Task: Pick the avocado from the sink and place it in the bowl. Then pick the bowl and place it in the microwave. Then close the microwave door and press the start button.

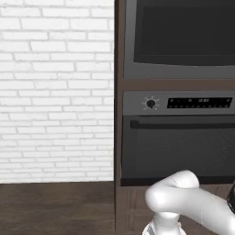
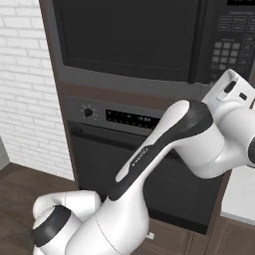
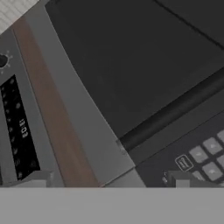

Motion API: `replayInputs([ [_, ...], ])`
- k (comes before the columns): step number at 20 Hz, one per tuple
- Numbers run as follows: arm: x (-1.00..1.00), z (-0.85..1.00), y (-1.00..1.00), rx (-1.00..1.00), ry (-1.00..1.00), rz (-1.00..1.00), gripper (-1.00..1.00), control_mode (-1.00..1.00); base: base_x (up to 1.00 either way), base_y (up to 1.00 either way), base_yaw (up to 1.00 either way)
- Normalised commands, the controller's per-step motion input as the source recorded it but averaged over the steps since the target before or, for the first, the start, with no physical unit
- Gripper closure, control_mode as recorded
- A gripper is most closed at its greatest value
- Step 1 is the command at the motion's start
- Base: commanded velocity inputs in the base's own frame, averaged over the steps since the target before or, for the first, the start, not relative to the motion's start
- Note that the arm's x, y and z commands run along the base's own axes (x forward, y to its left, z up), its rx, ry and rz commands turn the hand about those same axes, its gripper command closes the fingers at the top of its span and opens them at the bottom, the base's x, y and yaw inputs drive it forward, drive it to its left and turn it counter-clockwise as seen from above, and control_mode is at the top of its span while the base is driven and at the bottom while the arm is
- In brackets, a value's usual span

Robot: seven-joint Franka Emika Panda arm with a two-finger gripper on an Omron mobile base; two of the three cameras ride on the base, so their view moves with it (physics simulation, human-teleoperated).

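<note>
The microwave [image 2: 129, 35] is built into the dark cabinet column above the oven, and also appears in the left base view [image 1: 183, 36]. The microwave door [image 3: 131, 57], a black glass panel, lies flush with the front. Right of it is the button keypad [image 2: 231, 50], which the hand view shows at lower right [image 3: 205, 157]. My gripper [image 3: 111, 181] is open, close in front of the door's lower corner by the keypad, with nothing between its fingertips [image 3: 37, 179]. The white hand [image 2: 230, 91] hovers just below the keypad. The avocado, the bowl and the sink are out of view.
The oven [image 1: 179, 147] with its round knob [image 1: 150, 103], display strip and bar handle sits under the microwave. A white brick wall [image 1: 55, 92] and wooden floor [image 1: 55, 206] lie to the left. A pale counter edge [image 2: 241, 194] is at the right.
</note>
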Motion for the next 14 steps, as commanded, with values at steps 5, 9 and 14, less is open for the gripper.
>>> replayInputs([
  [5,0.59,-0.03,-0.18,0.06,0.0,0.09,-1.0,-1.0,0.0,0.0,0.0],
  [9,0.36,0.0,-0.42,0.06,-0.01,0.01,-1.0,-1.0,0.0,0.0,0.0],
  [14,0.36,0.0,-0.36,0.05,0.0,0.0,-1.0,-1.0,0.0,0.0,0.0],
])
